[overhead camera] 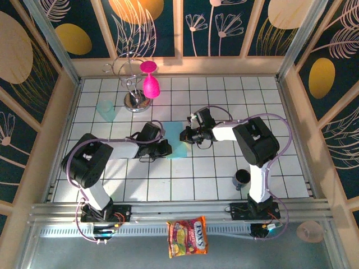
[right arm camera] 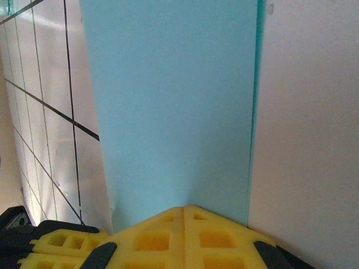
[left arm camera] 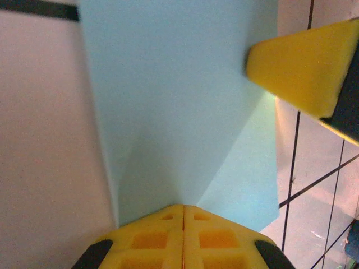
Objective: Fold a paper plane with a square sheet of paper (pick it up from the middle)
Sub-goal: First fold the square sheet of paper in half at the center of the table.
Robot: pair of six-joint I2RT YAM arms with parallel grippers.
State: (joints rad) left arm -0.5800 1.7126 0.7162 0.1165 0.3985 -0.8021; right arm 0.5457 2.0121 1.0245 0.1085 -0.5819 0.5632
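Overhead view of a white gridded table (overhead camera: 224, 168) inside a walled booth with leaf-patterned panels. Two robot arms reach from the bottom edge toward the middle of the frame. The square sheet of paper (overhead camera: 179, 150), light blue, lies on the tiles just left of centre, between the two arm tips. The left gripper (overhead camera: 166, 149) sits at the paper's left edge. The right gripper (overhead camera: 184, 135) sits at its right edge, slightly right of the other. In the left wrist view the paper fills the centre, with soft diagonal shadows fanning up from the bottom, where two yellow fingers (left arm camera: 151, 238) are clenched together, their tips meeting the paper's edge. A yellow finger of the other arm juts in at the upper right, over the paper's corner. In the right wrist view two yellow fingers (right arm camera: 151, 238) are likewise pressed closed at the bottom centre, against the paper's near edge. Whether either pair has paper caught between its tips cannot be told. Upper left of the overhead frame: a wire stand (overhead camera: 134, 101) holding a pink goblet (overhead camera: 150, 84), and a pale-teal cup (overhead camera: 105, 110). Lower right: a dark cup (overhead camera: 242, 178). Bottom centre: a snack packet (overhead camera: 188, 236).
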